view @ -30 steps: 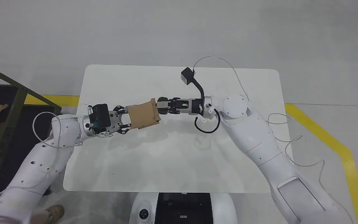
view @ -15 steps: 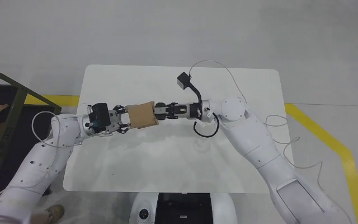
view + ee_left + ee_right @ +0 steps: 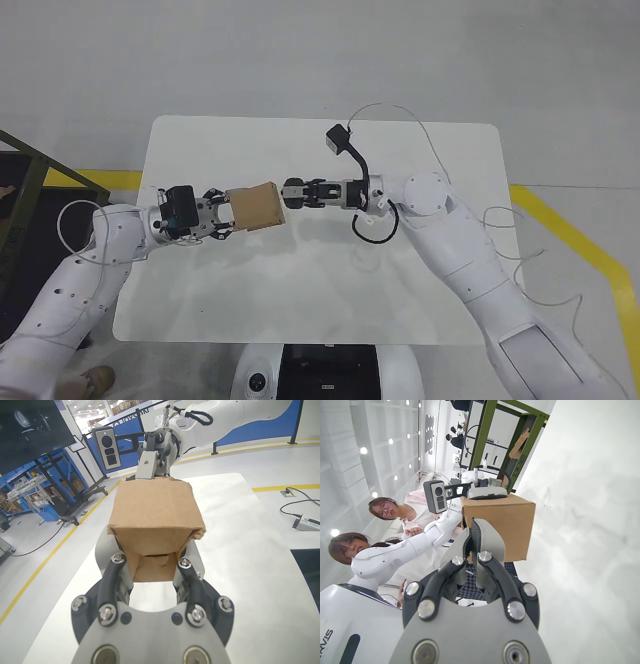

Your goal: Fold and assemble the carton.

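My left pincer (image 3: 150, 560) is clenched on the carton (image 3: 155, 510). One finger sits outside each side wall at its open near end, and a loose inner flap hangs between them. My right pincer (image 3: 472, 536) is at the far end, its fingers pressed flat together at the carton's ragged edge. A sliver of brown shows between them, but I judge nothing is nipped there.

The carton is held by my left arm over the middle of the bench (image 3: 237, 550). Its underside is clear of the bench.

I expect it to be light. The plain board looks stiff across each panel but ready to give at the creases. The matt surface should not slip. The torn edges look weak, so I would hold the walls close to a corner fold, not mid-panel. I would also squeeze gently, or the open tube may buckle out of square.
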